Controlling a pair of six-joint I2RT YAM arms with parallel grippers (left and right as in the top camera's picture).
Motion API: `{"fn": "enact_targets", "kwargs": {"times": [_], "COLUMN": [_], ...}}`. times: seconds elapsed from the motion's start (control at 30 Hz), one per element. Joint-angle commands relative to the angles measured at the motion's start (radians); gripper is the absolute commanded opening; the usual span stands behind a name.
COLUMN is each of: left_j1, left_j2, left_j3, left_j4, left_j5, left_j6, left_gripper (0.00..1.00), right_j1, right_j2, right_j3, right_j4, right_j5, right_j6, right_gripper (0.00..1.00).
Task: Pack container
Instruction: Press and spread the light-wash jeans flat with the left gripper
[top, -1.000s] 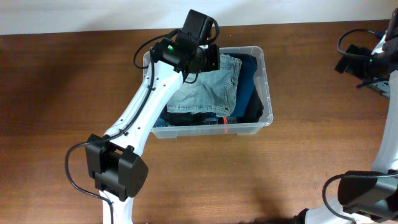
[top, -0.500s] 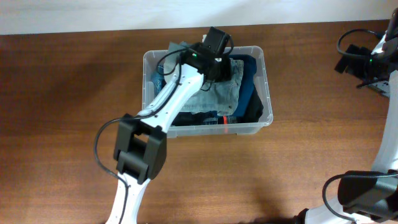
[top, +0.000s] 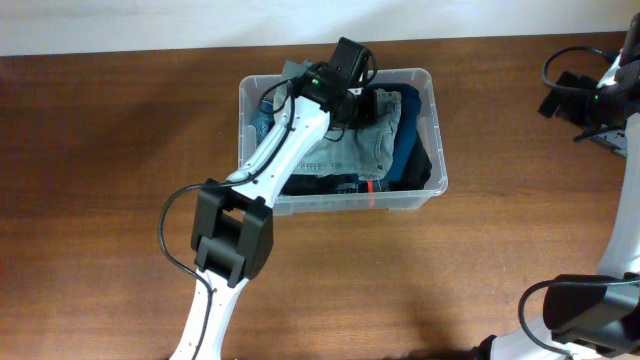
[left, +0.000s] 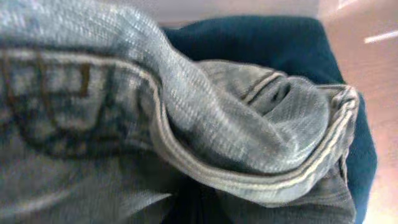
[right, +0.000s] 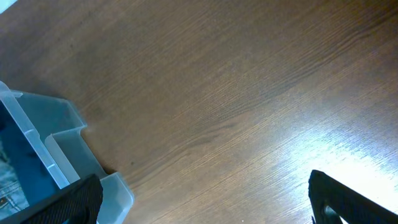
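The container (top: 437, 130), a clear plastic bin, stands at the back middle of the table, filled with folded clothes. Light blue jeans (top: 345, 150) lie on top, beside a dark blue garment (top: 408, 115). My left gripper (top: 356, 100) is pushed down into the jeans at the bin's far side. The left wrist view shows a jeans (left: 205, 118) fold and dark cloth (left: 273, 37), with the fingers hidden. My right gripper (right: 205, 208) hangs open over bare wood, with the container's corner (right: 62, 143) to its left.
The brown wooden table (top: 100, 150) stretches to the left of and in front of the bin. A black garment (top: 420, 168) lies at the bin's right front. The right arm (top: 585, 100) stays at the far right edge.
The left arm has swung right and dropped its gripper onto the jeans. The bin has slid a little to the right, and the jeans have bunched up. The right arm is still.
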Motion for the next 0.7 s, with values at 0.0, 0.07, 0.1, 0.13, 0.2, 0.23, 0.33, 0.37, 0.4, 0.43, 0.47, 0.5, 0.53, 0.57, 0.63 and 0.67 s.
{"fn": "enact_targets", "kwargs": {"times": [0.0,0.07,0.1,0.13,0.2,0.23,0.33,0.37,0.4,0.43,0.47,0.5,0.53,0.57,0.63,0.67], "left_j1": [-0.016,-0.019,-0.019,-0.019,-0.019,-0.019,-0.018,-0.018,-0.018,-0.018,-0.018,-0.018,-0.018,-0.019,-0.019,-0.018], "left_j2": [-0.092,-0.161,-0.177,-0.188,-0.197,-0.197,-0.191,-0.188,-0.185,-0.185,-0.185,-0.185,-0.185,-0.185,-0.185,-0.185], "left_j3": [0.053,0.059,0.059,0.059,0.059,0.058,0.039,0.027,0.011,-0.006,-0.029,-0.053,-0.078,-0.108,-0.169,-0.212], "left_j4": [-0.106,-0.174,-0.200,-0.224,-0.276,-0.304,-0.372,-0.387,-0.394,-0.395,-0.392,-0.389,-0.386,-0.377,-0.344,-0.310], "left_j5": [-0.073,-0.184,-0.212,-0.234,-0.267,-0.280,-0.293,-0.293,-0.293,-0.293,-0.293,-0.292,-0.292,-0.289,-0.290,-0.290], "left_j6": [0.017,0.021,0.021,0.021,0.021,0.026,0.029,0.029,0.029,0.028,0.028,0.028,0.027,0.027,0.027,0.027], "left_gripper": [0.00,0.00,0.01,0.01,0.00,0.01,0.01,0.01,0.01,0.01,0.00,0.01,0.00,0.00,0.01,0.01], "right_j1": [-0.003,-0.003,-0.003,-0.003,-0.003,-0.003,-0.003,-0.003,-0.003,-0.003,-0.003,-0.003,-0.003,-0.003,-0.003,-0.003], "right_j2": [0.001,0.001,0.001,0.001,0.001,0.001,0.001,0.001,0.001,0.001,0.001,0.001,0.001,0.001,0.001,0.001], "right_j3": [-0.003,-0.003,-0.003,-0.003,-0.003,-0.003,-0.003,-0.003,-0.003,-0.003,-0.003,-0.003,-0.003,-0.003,-0.003,-0.003], "right_j4": [0.000,0.000,0.000,0.000,0.000,0.000,0.000,0.000,0.000,0.000,0.000,0.000,0.000,0.000,0.000,0.000], "right_j5": [0.012,0.012,0.012,0.012,0.012,0.012,0.012,0.012,0.012,0.012,0.012,0.012,0.012,0.012,0.012,0.012], "right_j6": [0.000,0.000,0.000,0.000,0.000,0.000,0.000,0.000,0.000,0.000,0.000,0.000,0.000,0.000,0.000,0.000], "right_gripper": [0.98,0.98,0.98,0.99,0.98,0.99,0.99,0.99,0.99,0.98,0.98,0.98,0.98,0.98,0.98,0.98]}}
